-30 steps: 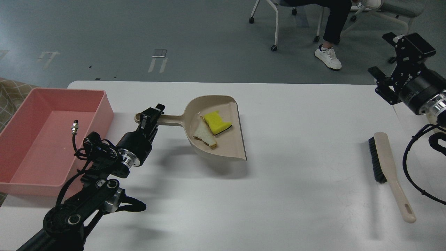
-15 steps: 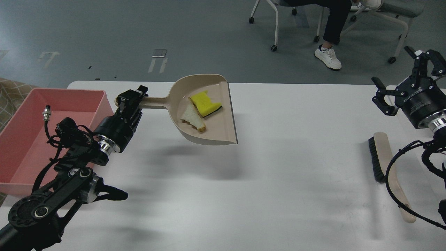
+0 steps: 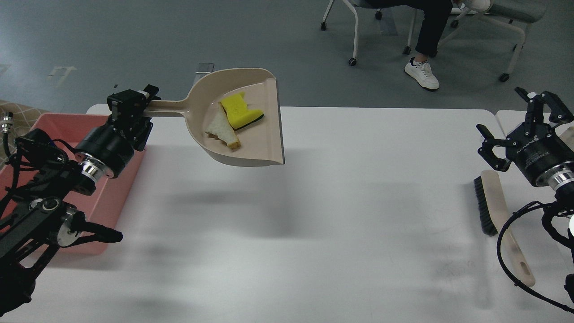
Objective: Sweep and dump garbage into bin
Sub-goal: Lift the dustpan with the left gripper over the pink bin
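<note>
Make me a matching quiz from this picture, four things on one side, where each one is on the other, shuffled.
1. beige plastic dustpan
2. yellow sponge piece
3. beige black-bristled brush
4. pink plastic tub

A. lying on the white table, at its right side
B. at the table's left edge
C. held in the air by the left gripper
D. inside the dustpan

Pairs: 1-C, 2-D, 3-A, 4-B

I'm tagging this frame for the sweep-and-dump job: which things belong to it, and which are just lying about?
Job:
- yellow sponge piece
- off-white strip
- dustpan, lifted by left gripper
- pink bin
- brush, flat on table

Lying about:
- right gripper, open, empty
- chairs
</note>
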`<move>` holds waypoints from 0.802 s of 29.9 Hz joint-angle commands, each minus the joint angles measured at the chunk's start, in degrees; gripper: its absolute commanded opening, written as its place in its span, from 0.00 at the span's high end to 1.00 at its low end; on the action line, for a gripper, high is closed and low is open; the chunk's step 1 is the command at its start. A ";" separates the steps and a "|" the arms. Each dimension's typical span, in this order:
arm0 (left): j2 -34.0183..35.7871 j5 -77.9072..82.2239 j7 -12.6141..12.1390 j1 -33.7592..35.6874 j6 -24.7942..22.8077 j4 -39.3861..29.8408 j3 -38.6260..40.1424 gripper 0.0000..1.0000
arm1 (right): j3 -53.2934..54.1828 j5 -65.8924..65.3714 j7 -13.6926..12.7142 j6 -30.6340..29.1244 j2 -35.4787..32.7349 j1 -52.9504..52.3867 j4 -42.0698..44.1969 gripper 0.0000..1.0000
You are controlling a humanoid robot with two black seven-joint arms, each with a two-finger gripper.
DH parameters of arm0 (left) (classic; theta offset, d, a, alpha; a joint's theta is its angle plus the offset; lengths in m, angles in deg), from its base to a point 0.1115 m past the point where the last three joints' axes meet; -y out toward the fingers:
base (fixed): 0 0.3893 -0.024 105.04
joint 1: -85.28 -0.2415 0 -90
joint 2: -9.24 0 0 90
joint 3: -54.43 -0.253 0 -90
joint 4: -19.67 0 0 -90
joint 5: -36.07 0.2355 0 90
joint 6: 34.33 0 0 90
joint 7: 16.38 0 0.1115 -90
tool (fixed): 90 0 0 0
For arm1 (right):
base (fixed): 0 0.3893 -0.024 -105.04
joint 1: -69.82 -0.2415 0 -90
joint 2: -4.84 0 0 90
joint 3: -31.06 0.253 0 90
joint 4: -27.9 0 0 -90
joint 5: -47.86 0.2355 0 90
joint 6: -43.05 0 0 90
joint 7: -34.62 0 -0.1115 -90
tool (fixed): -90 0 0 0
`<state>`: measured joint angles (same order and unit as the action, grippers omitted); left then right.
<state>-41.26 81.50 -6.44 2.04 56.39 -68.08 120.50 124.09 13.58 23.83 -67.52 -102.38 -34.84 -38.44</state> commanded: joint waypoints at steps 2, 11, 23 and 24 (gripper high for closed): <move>1.19 -1.75 -0.19 -2.53 -5.64 0.73 4.68 1.00 | 0.05 0.00 0.06 0.00 -0.01 0.51 0.16 0.00; 1.81 -4.12 -0.19 -11.41 -15.05 1.96 16.63 1.00 | -0.74 0.00 0.15 -1.14 -0.01 3.67 -0.98 0.00; 3.04 -3.68 -0.19 -15.63 -28.32 13.47 29.99 1.00 | -0.74 0.00 0.41 -1.23 -0.01 3.94 -0.72 0.00; 3.56 -3.68 -0.19 -15.63 -28.73 14.61 30.34 1.00 | -0.74 0.00 0.41 -1.23 -0.01 3.94 -0.72 0.00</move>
<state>-38.34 77.68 -6.58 -13.53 29.17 -55.80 149.62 123.32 13.61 24.25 -68.76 -102.36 -30.90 -39.18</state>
